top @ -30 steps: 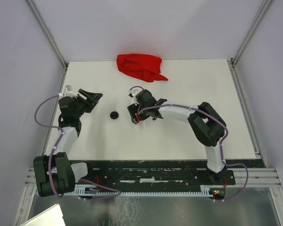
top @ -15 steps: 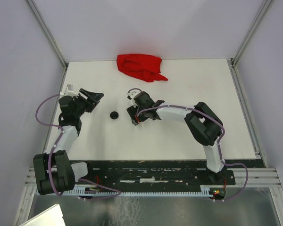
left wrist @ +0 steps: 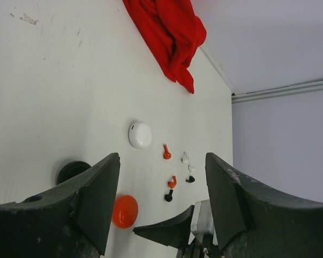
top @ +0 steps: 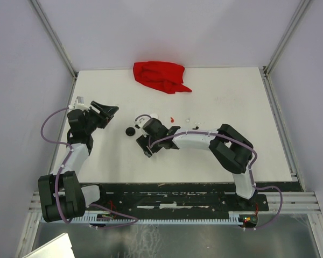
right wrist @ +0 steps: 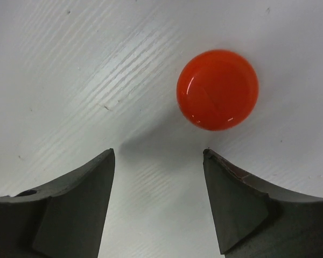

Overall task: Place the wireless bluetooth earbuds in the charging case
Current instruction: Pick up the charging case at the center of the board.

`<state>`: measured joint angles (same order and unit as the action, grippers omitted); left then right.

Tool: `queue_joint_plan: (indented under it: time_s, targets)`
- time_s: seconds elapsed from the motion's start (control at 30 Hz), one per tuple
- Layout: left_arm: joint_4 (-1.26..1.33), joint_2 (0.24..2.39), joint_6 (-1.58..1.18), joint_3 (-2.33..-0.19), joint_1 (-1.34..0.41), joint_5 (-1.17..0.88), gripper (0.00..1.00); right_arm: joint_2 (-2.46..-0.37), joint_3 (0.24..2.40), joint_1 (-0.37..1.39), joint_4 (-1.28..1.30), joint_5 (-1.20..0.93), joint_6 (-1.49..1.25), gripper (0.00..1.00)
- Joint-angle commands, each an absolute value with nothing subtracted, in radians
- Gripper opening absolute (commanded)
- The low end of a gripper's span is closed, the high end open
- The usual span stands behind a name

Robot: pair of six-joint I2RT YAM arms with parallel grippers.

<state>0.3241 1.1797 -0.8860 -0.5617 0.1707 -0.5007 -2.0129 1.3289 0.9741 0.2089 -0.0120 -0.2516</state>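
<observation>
1. Left arm (top: 75,148): the base sits at the near-left corner. The forearm rises along the left edge of the table (top: 231,91), with the wrist bent so the tool faces right across the surface.
2. Left gripper (top: 105,112): the jaws are spread with nothing between them, and it touches no item.
3. Right arm (top: 204,138): the elbow is folded near the table's right-centre. The forearm reaches left across the middle, with the wrist tipped down toward the surface.
4. Right gripper (right wrist: 157,161): the jaws are spread and grip nothing. In the right wrist view both fingers frame bare table.
5. Orange-red case (right wrist: 217,90): a round, glossy disc flat on the table just ahead of the right fingertips, offset toward the right finger and not touching either one.
6. Black case (top: 131,130): a round disc between the 2 grippers, just left of the right wrist.
7. White case (left wrist: 140,134): a round disc farther back, apart from the black and orange-red cases.
8. Earbuds (left wrist: 173,183): 6 loose pieces, 2 red, 2 white and 2 black. They lie on the open table in a small cluster right of the white case, none of them in a case.
9. Red cloth (top: 159,77): crumpled at the far edge of the table.
</observation>
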Motion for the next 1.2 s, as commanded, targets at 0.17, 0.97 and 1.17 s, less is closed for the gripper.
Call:
queue_joint_plan:
  time_s: [0.17, 0.97, 1.17]
  targets:
    - [0.376, 1.183, -0.853, -0.597, 0.167, -0.520, 0.71, -1.961, 1.369, 0.963, 0.242, 0.118, -0.219, 0.75]
    - [0.376, 1.190, -0.853, -0.602, 0.168, -0.526, 0.71, -2.074, 1.497, 0.949, 0.239, -0.062, -0.235, 0.75]
    - [0.376, 1.191, -0.854, -0.601, 0.169, -0.527, 0.71, -2.083, 1.518, 0.992, 0.234, -0.085, -0.235, 0.75]
